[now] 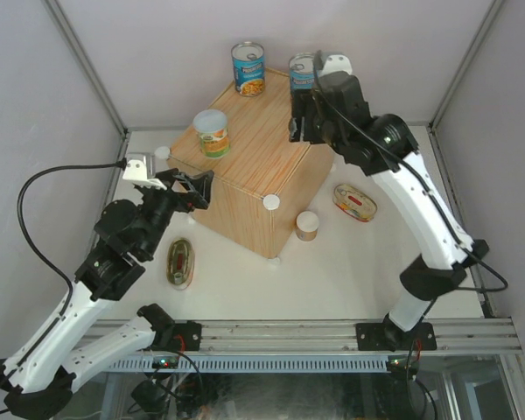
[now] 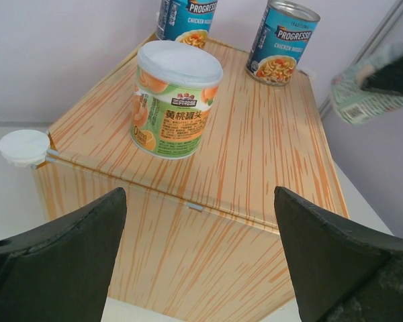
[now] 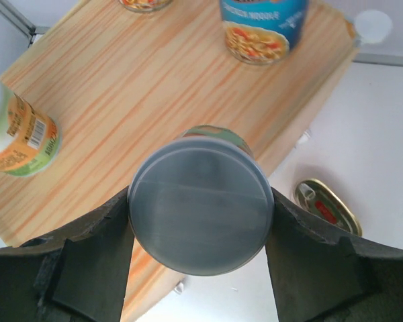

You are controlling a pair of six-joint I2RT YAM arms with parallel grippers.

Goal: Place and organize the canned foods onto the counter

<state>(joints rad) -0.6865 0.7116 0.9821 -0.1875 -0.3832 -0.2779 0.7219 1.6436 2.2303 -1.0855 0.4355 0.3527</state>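
The counter [image 1: 262,162] is a wood-grain box with white knobs. Two tall blue cans [image 1: 248,67] [image 1: 301,72] stand at its back edge, and a small green-orange can [image 1: 212,133] stands near its left corner. My right gripper [image 3: 200,200] is shut on a pale-lidded small can [image 3: 200,218] and holds it above the counter's right edge. In the top view the right gripper [image 1: 301,127] is over that edge. My left gripper [image 2: 200,248] is open and empty, facing the counter's left side [image 2: 188,261]. Another small can [image 1: 307,226] and two oval tins [image 1: 354,202] [image 1: 180,262] lie on the table.
White knobs [image 1: 270,202] [image 2: 23,146] stick out at the counter's corners. Grey walls with metal posts close in the back and sides. The left wrist view shows the right gripper with its can [image 2: 363,100] at the far right.
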